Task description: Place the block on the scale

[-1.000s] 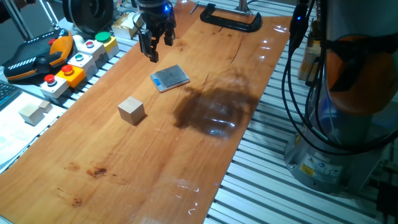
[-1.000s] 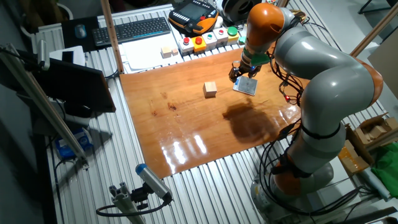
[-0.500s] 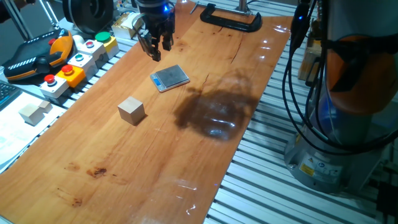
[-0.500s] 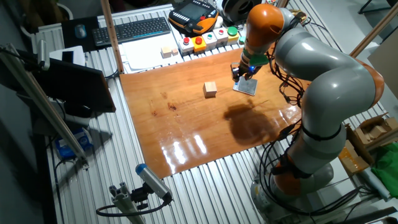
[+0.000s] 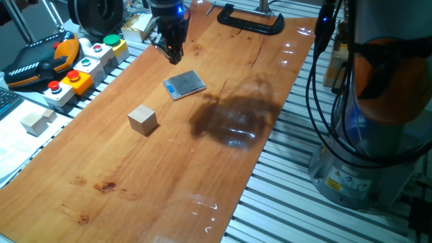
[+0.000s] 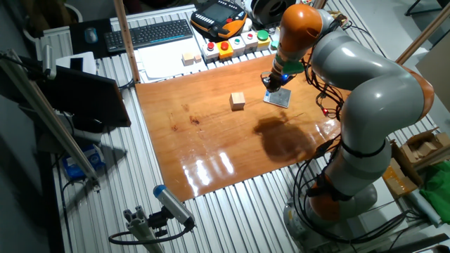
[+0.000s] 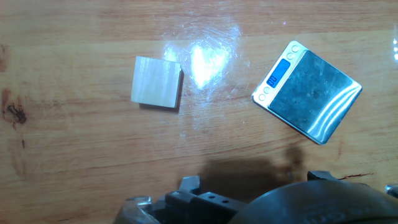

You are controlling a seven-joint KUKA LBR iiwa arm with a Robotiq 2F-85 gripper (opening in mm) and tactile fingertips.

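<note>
While the gripper [image 5: 172,54] hangs above the wooden tabletop [image 5: 223,162] in one fixed view, its fingers look drawn close together with nothing between them. It sits just beyond the pocket scale [image 5: 184,84], on the far side. The block [image 5: 142,120] rests on the table to the near left of the scale, apart from it. Along the left edge stands a row of push-button boxes [image 5: 81,64], and a black clamp [image 5: 250,20] lies at the far end.

From the other fixed view, the gripper [image 6: 271,79] hovers at the scale's [image 6: 278,98] far edge, and the block [image 6: 238,101] lies to the left, apart from both.

Through the hand view, the block [image 7: 157,82] lies left of the scale [image 7: 306,92], whose blue display faces the block; bare wood separates them. The fingertips show at the bottom edge here.
</note>
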